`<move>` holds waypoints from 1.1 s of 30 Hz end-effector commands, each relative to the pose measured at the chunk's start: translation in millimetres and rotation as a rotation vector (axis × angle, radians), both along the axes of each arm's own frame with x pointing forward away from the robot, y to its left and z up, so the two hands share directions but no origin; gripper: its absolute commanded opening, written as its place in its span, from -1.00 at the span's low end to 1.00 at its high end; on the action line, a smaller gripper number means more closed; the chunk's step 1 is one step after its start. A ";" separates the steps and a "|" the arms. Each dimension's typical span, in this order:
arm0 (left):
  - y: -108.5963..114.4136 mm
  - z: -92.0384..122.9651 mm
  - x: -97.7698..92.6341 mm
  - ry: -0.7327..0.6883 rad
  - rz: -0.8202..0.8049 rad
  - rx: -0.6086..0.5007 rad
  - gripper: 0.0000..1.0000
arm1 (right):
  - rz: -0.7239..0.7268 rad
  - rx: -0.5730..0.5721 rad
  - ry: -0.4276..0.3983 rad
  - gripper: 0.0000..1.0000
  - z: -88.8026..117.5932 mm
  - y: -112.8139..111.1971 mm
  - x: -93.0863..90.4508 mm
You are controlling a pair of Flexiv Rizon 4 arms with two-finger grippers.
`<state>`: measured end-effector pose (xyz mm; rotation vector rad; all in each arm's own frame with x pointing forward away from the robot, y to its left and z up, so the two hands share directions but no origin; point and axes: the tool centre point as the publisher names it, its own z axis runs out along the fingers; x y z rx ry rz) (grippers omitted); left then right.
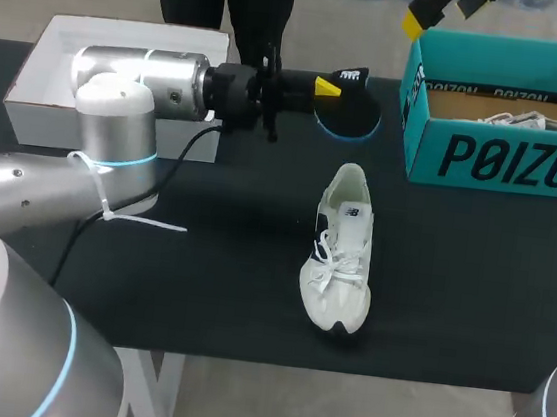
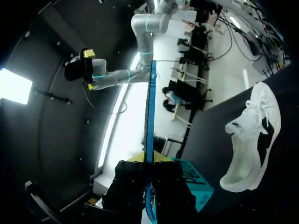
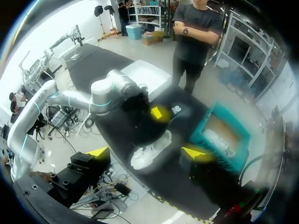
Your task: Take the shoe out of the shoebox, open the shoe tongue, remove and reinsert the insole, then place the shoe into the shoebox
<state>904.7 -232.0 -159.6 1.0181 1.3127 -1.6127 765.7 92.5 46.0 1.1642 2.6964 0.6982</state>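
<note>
One white shoe point(image 1: 342, 251) out on the dark bench point(image 1: 200, 280), right of middle, toe near, heel far, laces loose. Just beyond it, up off the bench: the black insole point(image 1: 350, 114) with its blue edge, pinched in the left claw point(image 1: 328, 89), yellow tips tight on both faces. From the left wrist, shows edge-on as a thin blue line between those tips. Hangs high over the far right corner, the right claw point(image 3: 145, 152), tips spread wide, nothing between them. Under it, the teal shoebox point(image 1: 506, 159), open on top, a second shoe point(image 1: 515, 119) lying inside. Far left, a white box point(image 1: 39, 106) on the bench, well apart from the shoe.
</note>
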 end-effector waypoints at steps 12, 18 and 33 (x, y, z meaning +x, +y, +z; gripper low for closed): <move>-10.7 3.1 7.2 0.570 -0.101 -0.089 -1.00 | -0.001 -0.001 0.003 1.00 0.3 0.9 1.1; -10.7 3.1 7.2 0.570 -0.101 -0.089 -1.00 | -0.001 -0.001 0.003 1.00 0.3 0.9 1.1; -9.8 3.2 9.1 0.552 -0.117 -0.135 -1.00 | -0.001 -0.001 0.003 1.00 0.3 0.9 1.1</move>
